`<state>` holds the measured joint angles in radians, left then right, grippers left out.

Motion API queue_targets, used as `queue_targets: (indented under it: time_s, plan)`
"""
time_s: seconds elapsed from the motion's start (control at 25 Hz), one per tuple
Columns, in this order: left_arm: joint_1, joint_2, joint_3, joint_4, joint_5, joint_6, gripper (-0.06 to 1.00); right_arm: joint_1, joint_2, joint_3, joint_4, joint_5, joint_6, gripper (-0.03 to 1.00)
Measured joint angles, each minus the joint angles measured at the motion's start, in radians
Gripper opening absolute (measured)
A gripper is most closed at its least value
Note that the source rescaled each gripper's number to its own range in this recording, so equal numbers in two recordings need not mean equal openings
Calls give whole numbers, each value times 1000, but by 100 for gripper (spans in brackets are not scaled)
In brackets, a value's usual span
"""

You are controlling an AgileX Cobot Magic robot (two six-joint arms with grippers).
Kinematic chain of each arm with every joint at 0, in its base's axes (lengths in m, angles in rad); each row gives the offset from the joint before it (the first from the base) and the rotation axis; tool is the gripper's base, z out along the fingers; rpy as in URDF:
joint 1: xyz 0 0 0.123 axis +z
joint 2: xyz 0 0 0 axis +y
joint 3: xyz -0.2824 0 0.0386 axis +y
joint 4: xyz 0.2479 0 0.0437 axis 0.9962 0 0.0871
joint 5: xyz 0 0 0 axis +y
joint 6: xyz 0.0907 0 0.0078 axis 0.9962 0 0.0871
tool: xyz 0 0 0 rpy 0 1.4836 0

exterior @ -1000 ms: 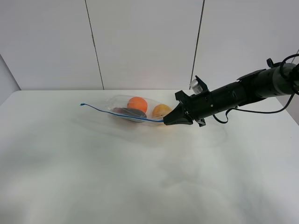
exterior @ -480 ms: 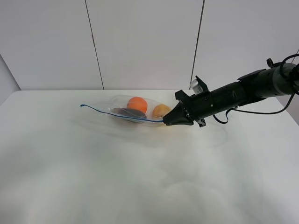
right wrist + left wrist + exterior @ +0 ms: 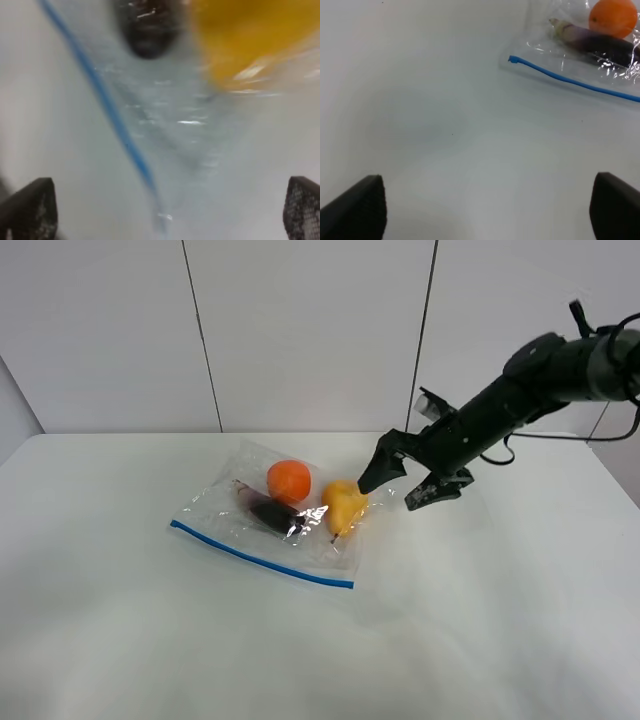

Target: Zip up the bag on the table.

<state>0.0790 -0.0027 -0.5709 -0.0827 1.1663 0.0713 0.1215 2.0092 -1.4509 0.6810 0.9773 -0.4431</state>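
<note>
The clear bag [image 3: 262,530] lies flat on the white table [image 3: 140,640]. It holds an orange [image 3: 290,480], a dark eggplant [image 3: 272,512] and a yellow pear [image 3: 343,505]. Its blue zipper strip [image 3: 260,554] runs along the near edge. My right gripper [image 3: 398,485] is open and empty, just right of the pear and above the bag's right end. The right wrist view shows the strip [image 3: 105,105], the pear [image 3: 250,35] and the eggplant [image 3: 147,30] blurred between the open fingertips [image 3: 30,207]. My left gripper [image 3: 485,210] is open over bare table, well short of the strip's end [image 3: 512,60].
A pale panelled wall [image 3: 300,330] stands behind the table's far edge. The right arm [image 3: 540,375] reaches in from the upper right. The left arm does not show in the exterior high view.
My right gripper has let go of the zipper strip's end, opened and moved slightly to the right. The bag has dropped flat and now lies nearer the front.
</note>
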Motion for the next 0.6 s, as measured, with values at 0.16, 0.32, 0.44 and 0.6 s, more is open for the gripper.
queue_targets:
  time_s: [0.16, 0.32, 0.44, 0.6]
  plan:
    - [0, 0, 0, 0, 0, 0, 93, 0, -2, -161, -360, 63, 220, 97]
    - [0, 0, 0, 0, 0, 0, 93, -5, -2, -254, -573, 150, 312, 97]
    - [0, 0, 0, 0, 0, -1, 93, -33, -2, -279, -611, 191, 322, 97]
    - [0, 0, 0, 0, 0, -1, 93, -85, -2, -282, -621, 230, 324, 97]
